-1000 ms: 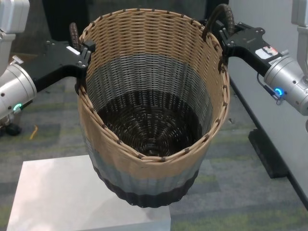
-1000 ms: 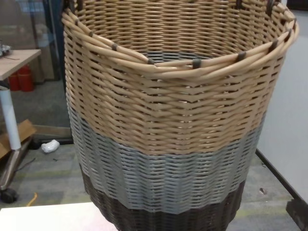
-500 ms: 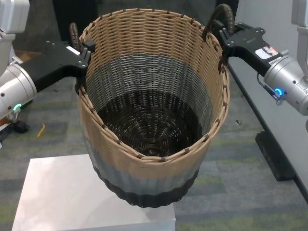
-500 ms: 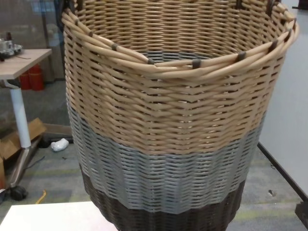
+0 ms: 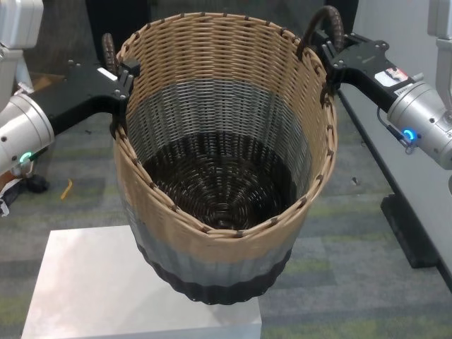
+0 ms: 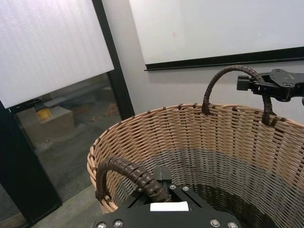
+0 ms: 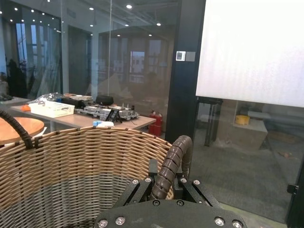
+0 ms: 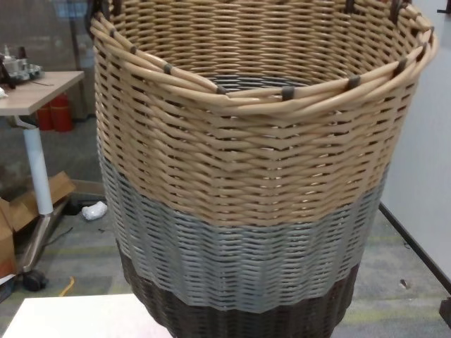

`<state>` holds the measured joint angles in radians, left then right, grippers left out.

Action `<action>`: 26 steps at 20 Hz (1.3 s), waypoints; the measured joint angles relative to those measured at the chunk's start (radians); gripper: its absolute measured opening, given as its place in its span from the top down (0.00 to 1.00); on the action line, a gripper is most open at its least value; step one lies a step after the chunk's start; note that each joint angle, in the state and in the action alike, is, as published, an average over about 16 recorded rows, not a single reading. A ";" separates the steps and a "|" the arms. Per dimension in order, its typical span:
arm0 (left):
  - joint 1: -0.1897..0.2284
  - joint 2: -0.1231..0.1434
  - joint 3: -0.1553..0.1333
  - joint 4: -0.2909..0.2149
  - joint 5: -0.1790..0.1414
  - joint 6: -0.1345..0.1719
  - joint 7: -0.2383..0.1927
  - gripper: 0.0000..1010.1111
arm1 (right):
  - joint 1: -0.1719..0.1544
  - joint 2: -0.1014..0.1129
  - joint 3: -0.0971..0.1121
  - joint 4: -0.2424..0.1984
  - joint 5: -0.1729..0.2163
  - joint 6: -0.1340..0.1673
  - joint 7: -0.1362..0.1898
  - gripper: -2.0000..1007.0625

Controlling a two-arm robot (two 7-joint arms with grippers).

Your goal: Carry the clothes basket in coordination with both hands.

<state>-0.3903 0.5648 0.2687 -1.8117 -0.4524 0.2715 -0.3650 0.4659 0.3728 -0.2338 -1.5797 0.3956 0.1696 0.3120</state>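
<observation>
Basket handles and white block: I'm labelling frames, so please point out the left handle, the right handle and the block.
left handle (image 6: 126, 170), left wrist view, top of the wrapped loop.
right handle (image 5: 326, 21), head view, crest of the loop.
white block (image 5: 92, 289), head view, bare top face.

I am in an office-like lab: glass partition walls (image 7: 95, 71) with black frames, recessed ceiling lights (image 7: 129, 6), a table (image 7: 118, 122) strewn with electronics, a red fire extinguisher (image 8: 60, 113), carpet tiles (image 5: 367, 233) and a wall whiteboard (image 6: 213, 28)
</observation>
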 joint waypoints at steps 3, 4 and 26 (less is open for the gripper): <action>-0.001 0.002 0.001 0.001 -0.002 -0.001 -0.001 1.00 | 0.004 0.002 -0.006 0.003 0.003 0.005 0.009 0.83; -0.001 0.002 0.001 0.002 -0.003 -0.002 -0.001 1.00 | 0.006 0.003 -0.009 0.005 0.004 0.007 0.014 0.83; 0.078 0.041 -0.065 0.028 0.044 0.020 0.075 1.00 | 0.156 0.030 -0.223 0.142 0.031 0.060 0.233 0.83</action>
<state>-0.3120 0.6057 0.2039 -1.7839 -0.4080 0.2913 -0.2903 0.6223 0.4027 -0.4568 -1.4376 0.4263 0.2300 0.5452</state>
